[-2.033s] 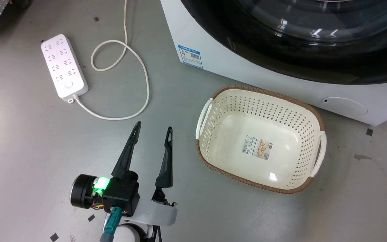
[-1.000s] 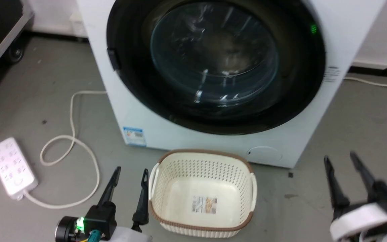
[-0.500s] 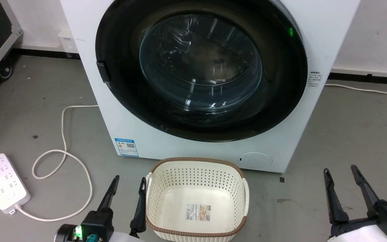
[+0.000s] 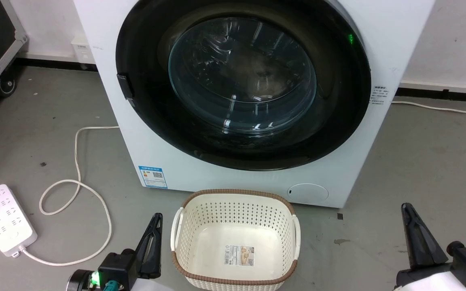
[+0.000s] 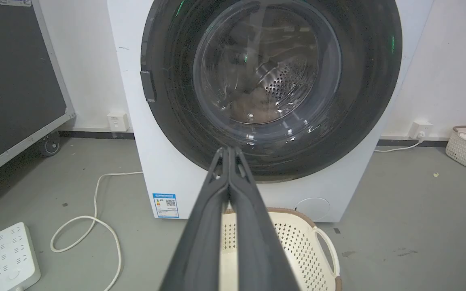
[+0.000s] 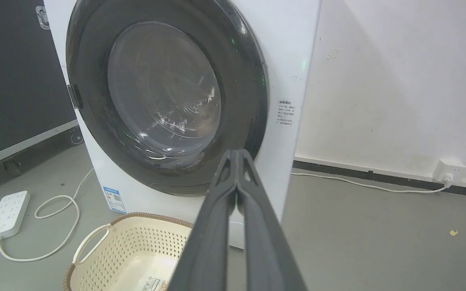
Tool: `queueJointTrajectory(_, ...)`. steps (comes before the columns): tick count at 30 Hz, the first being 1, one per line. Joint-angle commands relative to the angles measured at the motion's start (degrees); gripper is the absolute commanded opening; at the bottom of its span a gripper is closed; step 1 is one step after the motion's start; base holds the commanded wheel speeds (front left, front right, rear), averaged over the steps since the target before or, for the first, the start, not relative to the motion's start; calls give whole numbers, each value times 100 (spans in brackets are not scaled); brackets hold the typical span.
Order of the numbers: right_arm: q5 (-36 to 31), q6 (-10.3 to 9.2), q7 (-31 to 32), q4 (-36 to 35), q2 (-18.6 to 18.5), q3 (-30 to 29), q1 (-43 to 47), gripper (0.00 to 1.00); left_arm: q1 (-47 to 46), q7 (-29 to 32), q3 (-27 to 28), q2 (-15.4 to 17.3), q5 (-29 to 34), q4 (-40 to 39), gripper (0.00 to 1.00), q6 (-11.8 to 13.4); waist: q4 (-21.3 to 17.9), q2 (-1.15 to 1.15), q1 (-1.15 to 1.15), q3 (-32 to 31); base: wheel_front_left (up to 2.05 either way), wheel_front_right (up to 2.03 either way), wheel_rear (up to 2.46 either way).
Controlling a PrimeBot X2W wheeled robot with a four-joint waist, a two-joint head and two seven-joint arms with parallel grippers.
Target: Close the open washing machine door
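Washing machine door (image 4: pixel 243 85) lies flush on the front of the washing machine (image 4: pixel 184 169), ahead of and above the left end effector (image 4: pixel 158 218) and right end effector (image 4: pixel 407 210), both empty with fingers pressed together; closing looks done, leaving perhaps a latch check.

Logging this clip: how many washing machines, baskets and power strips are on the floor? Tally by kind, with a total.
White boxy front-loading washing machine: 1
Cream perforated plastic basket in front of the machine, plus a second cream basket by the wall: 2
White multi-socket power strip: 1
Total: 4
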Motion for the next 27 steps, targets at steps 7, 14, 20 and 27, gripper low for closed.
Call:
queueJointTrajectory(7,-22,-1,106,-25,4,45,-33,0,-24,98,71,-10,55,-48,0,11,5,0,0,5,0,0,0)
queueJointTrajectory(14,-37,-1,212,-40,6,89,-56,0,-39,203,127,-17,97,-87,0,17,10,0,0,12,0,0,0)
queueJointTrajectory(20,-47,-1,283,-51,8,119,-71,0,-49,273,165,-21,125,-113,0,22,14,0,0,16,0,0,0)
queueJointTrajectory(27,-59,-2,365,-63,10,153,-89,0,-61,355,209,-26,158,-143,0,27,19,0,0,21,0,0,0)
